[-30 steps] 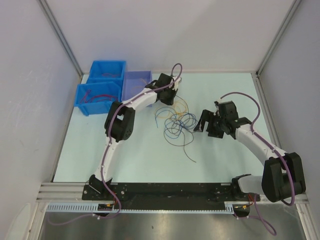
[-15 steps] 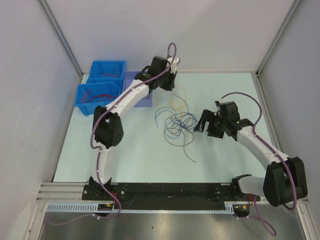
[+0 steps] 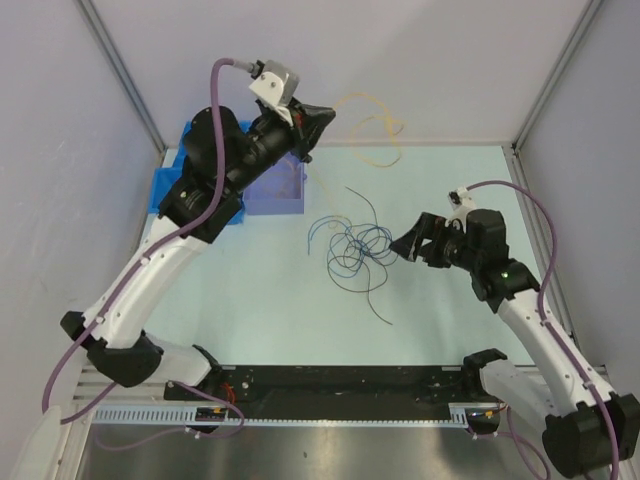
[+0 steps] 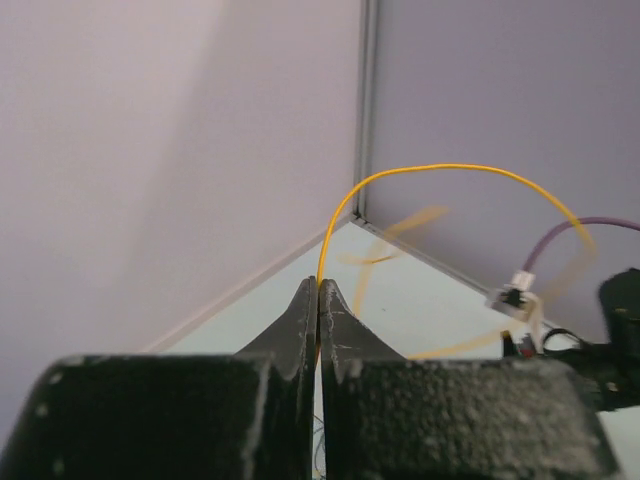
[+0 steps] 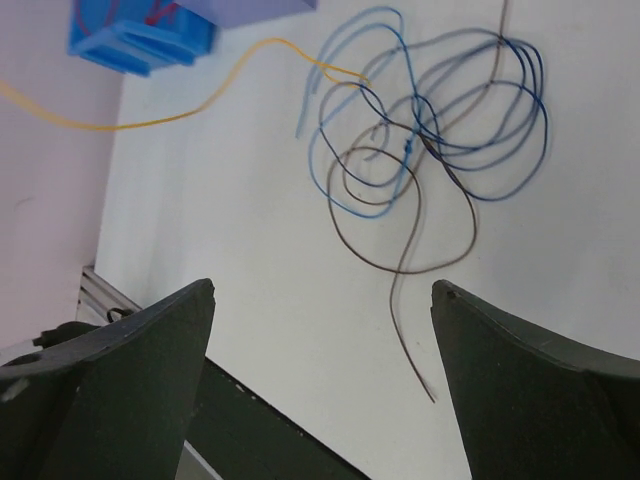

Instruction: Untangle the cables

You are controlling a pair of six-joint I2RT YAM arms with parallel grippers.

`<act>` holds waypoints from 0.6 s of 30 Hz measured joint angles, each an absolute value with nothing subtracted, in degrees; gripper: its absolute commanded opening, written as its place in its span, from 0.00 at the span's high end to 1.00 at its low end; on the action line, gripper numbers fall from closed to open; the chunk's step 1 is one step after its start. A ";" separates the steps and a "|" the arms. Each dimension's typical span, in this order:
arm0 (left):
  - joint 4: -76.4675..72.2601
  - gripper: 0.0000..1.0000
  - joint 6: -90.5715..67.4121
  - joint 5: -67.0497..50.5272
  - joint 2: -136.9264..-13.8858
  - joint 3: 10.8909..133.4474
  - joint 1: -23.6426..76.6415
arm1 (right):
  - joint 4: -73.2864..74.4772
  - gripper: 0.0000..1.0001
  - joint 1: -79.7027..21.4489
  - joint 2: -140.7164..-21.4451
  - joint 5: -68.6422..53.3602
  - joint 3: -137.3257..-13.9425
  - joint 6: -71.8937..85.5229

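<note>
- While you watch from above, your left hand [image 3: 328,113] sits raised, clamped on a yellow cable [image 3: 360,96]; the tangle of cables [image 3: 352,245] lies mid-worktop [image 3: 250,300].
- Left wrist: its fingertips [image 4: 305,310] pinch that yellow cable.
- Right wrist: your right hand [image 5: 322,290] gapes wide, empty, facing the tangle.

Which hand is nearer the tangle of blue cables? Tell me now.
Right. The right hand sits open just beside the tangle of blue cables; the left hand is raised far beyond it, shut on the yellow cable.
</note>
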State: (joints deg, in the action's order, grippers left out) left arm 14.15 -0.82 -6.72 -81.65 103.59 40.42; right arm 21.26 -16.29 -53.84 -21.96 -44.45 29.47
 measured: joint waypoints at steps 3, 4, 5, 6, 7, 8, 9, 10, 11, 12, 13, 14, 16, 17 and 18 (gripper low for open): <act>11.11 1.00 -1.08 -6.24 -80.73 100.14 39.77 | 19.03 0.07 -16.45 -49.87 -22.48 -44.07 29.95; 10.41 1.00 -1.30 -6.24 -80.99 98.65 39.64 | 18.02 0.08 -16.47 -48.97 -22.81 -43.94 30.13; 10.20 1.00 -1.61 -6.33 -82.02 97.10 39.57 | 17.08 0.09 -16.67 -48.27 -23.14 -43.83 30.46; 10.44 1.00 -1.76 -6.42 -83.26 96.09 39.57 | 16.19 0.09 -16.84 -47.77 -23.42 -43.70 30.70; 10.94 1.00 -2.07 -6.46 -84.51 95.39 39.57 | 15.42 0.11 -16.95 -47.37 -23.51 -43.57 30.89; 12.12 1.00 -2.52 -6.57 -86.32 94.94 39.57 | 14.41 0.12 -17.26 -46.85 -23.53 -43.24 31.14; 13.08 1.00 -2.85 -6.63 -87.55 94.87 39.57 | 13.67 0.14 -17.58 -46.50 -23.59 -42.96 31.31; 13.91 1.00 -3.16 -6.63 -88.55 94.87 39.57 | 12.84 0.15 -18.02 -46.30 -23.66 -42.70 31.46; 14.50 1.00 -3.57 -6.66 -89.08 94.87 39.57 | 11.86 0.16 -18.55 -46.28 -23.62 -42.39 31.55; 14.83 1.00 -4.16 -6.70 -89.32 94.89 39.57 | 10.81 0.16 -19.14 -46.44 -23.64 -42.02 31.75; 14.94 1.00 -4.62 -6.81 -89.34 95.04 39.57 | 9.58 0.17 -19.88 -47.00 -23.64 -41.63 31.92; 14.90 1.00 -4.84 -6.92 -89.30 95.26 39.57 | 8.75 0.18 -20.43 -47.55 -23.66 -41.45 31.94; 13.98 1.00 -5.87 -7.90 -89.17 95.90 39.57 | 6.52 0.19 -22.17 -49.65 -23.20 -41.21 31.97; 13.45 1.00 -6.28 -8.36 -89.01 95.94 39.57 | 5.39 0.21 -22.90 -50.74 -22.87 -41.08 31.97; 13.06 1.00 -6.70 -8.84 -88.82 95.94 39.57 | 4.64 0.23 -23.46 -51.53 -22.61 -41.01 31.94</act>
State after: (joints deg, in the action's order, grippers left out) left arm 13.06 -6.70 -8.84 -88.82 95.94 39.57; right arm 4.64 -23.46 -51.53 -22.61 -41.01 31.94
